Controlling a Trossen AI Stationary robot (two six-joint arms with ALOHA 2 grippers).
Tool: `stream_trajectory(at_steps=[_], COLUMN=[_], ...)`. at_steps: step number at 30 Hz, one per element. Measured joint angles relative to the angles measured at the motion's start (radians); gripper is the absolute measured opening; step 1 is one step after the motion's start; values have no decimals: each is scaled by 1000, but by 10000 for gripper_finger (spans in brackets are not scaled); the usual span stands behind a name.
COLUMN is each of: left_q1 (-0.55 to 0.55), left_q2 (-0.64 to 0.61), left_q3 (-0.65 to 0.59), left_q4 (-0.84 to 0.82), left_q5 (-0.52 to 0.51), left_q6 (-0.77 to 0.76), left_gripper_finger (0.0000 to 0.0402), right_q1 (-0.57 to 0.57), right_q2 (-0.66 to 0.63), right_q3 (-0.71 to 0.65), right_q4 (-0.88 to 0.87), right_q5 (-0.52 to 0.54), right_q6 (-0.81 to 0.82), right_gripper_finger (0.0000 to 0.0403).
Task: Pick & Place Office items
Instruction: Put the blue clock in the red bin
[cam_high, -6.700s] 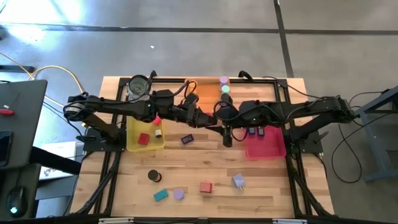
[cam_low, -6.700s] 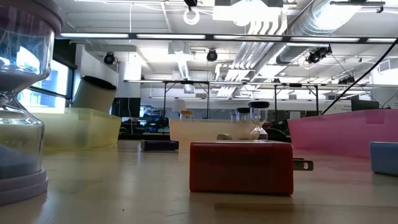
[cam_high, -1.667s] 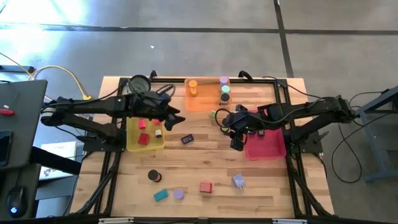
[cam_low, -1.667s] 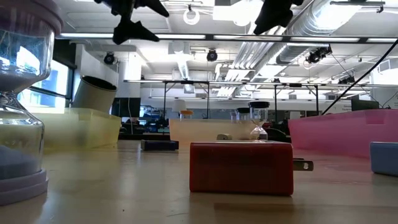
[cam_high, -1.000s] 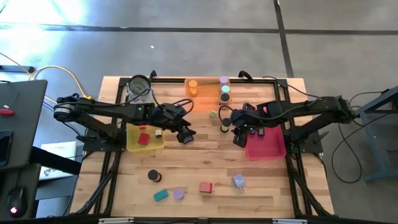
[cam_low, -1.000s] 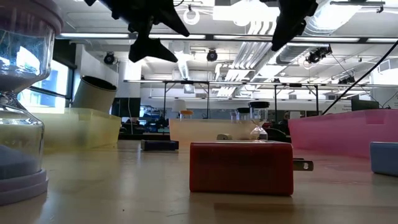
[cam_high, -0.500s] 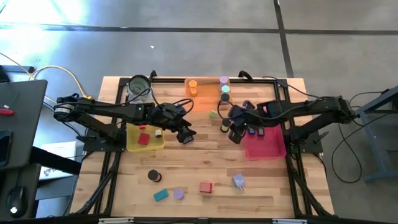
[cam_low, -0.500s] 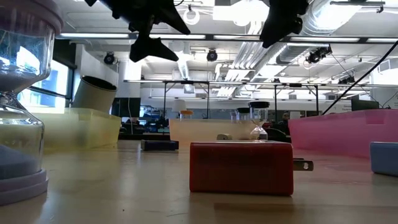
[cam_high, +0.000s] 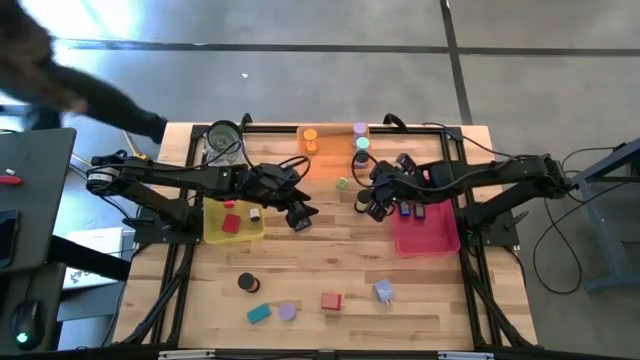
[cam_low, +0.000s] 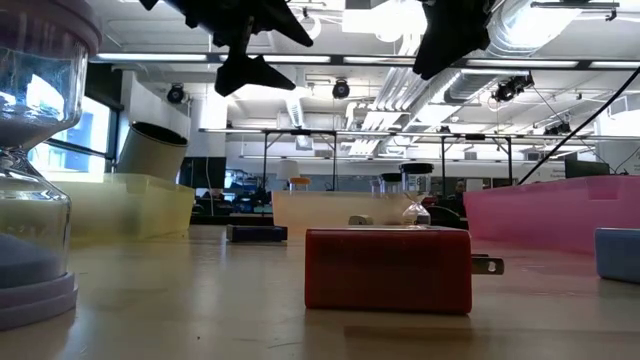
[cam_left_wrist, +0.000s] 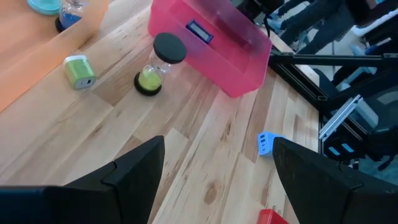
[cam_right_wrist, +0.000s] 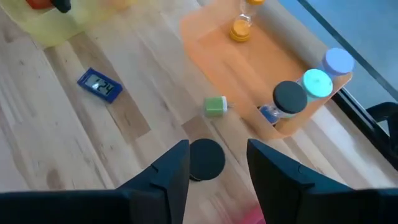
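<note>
- Right now I am holding the left gripper (cam_high: 300, 219) over the middle of the table (cam_high: 330, 275), slightly left of centre in the high view; its wrist view is showing both fingers (cam_left_wrist: 134, 171) spread wide with nothing between them.
- I am keeping the right gripper (cam_high: 372, 206) right of centre, by the left edge of the pink tray (cam_high: 428, 235); its fingers (cam_right_wrist: 171, 171) are apart and empty, hanging above a black-capped cylinder (cam_right_wrist: 206, 158).
- A small green block (cam_high: 343, 183) is lying on bare wood between the orange tray (cam_high: 330, 160) and the right gripper.
- A dark-blue block with a little display (cam_right_wrist: 99, 86) is lying flat on the wood near the yellow tray (cam_high: 232, 232), seen from the right wrist.
- Red blocks (cam_high: 231, 223) are sitting inside the yellow tray.
- Along the lower part of the high view, a black cylinder (cam_high: 247, 283), a teal block (cam_high: 259, 313), a lavender cylinder (cam_high: 287, 311), a red block (cam_high: 331, 300) and a lavender block (cam_high: 383, 291) are lying apart from each other.
- An orange cylinder (cam_high: 310, 136) is standing in the orange tray.
- A blurred person (cam_high: 60, 80) is crossing the upper left corner of the high view.
</note>
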Motion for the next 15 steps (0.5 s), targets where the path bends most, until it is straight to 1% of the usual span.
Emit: stream_trajectory(at_steps=[6, 9, 12, 15], left_q1=[0, 0, 0, 0], left_q2=[0, 0, 0, 0], left_q3=[0, 0, 0, 0], left_q4=[-2, -2, -2, -2], left_q5=[0, 0, 0, -1], left_q6=[0, 0, 1, 1], left_gripper_finger=[291, 291, 291, 291], right_q1=[-12, -30, -49, -59], right_q2=[0, 0, 0, 0], right_q3=[0, 0, 0, 0], right_q4=[-3, -5, -5, -5], right_q5=[-8, -47, -104, -113], right_q6=[-2, -17, -35, -35], right_gripper_finger=[148, 155, 172, 202])
